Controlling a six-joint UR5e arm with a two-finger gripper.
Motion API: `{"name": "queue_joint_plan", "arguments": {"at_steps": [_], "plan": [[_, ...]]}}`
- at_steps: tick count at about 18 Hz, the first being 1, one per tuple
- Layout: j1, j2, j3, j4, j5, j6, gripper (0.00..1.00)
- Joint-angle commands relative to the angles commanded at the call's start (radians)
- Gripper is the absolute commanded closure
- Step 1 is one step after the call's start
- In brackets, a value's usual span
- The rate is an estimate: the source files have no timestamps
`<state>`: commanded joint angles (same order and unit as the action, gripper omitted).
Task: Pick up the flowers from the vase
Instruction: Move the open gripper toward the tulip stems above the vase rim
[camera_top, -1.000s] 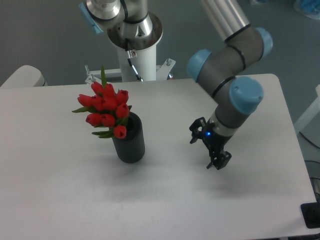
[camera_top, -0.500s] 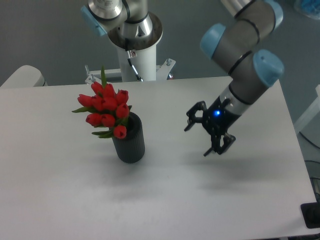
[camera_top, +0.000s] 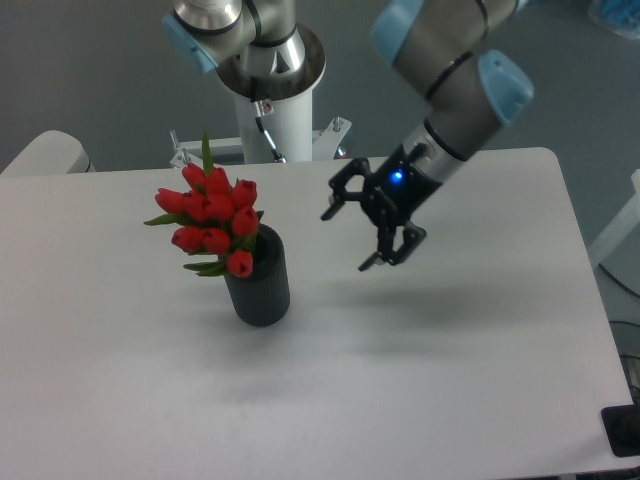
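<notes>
A white table (camera_top: 420, 400) with rounded corners fills most of the view; its matte top carries soft shadows beneath the arm and beside the vase. Behind it lies a grey floor (camera_top: 90, 70), on which stands the arm's white pedestal (camera_top: 278, 125) with a metal base bracket. A pale rounded object (camera_top: 45, 152) shows at the left edge, and a dark item (camera_top: 622, 430) sits at the lower right corner. No writing or label can be read anywhere.

The vase (camera_top: 260, 280), a short black cylinder with fine vertical ribbing, stands upright on the left half of the table. The flowers (camera_top: 212, 220) sit in its mouth: a tight bunch of red tulip buds with green leaves, leaning up and to the left, one leaf tip rising above the buds.

The grey arm with blue joint caps (camera_top: 455, 60) reaches in from the upper right. Its black gripper (camera_top: 352, 238), with a small blue light at the wrist, hangs above the table to the right of the vase, apart from it, fingers (camera_top: 338, 196) spread wide and holding nothing.
</notes>
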<state>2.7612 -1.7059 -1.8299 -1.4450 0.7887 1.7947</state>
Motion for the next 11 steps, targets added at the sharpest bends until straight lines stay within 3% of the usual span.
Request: {"name": "queue_joint_plan", "arguments": {"at_steps": [5,11], "plan": [[-0.029,0.006,-0.034,0.003,-0.084,0.002,0.0],[-0.031,0.026,-0.083,0.006,-0.103,0.003,0.0]]}}
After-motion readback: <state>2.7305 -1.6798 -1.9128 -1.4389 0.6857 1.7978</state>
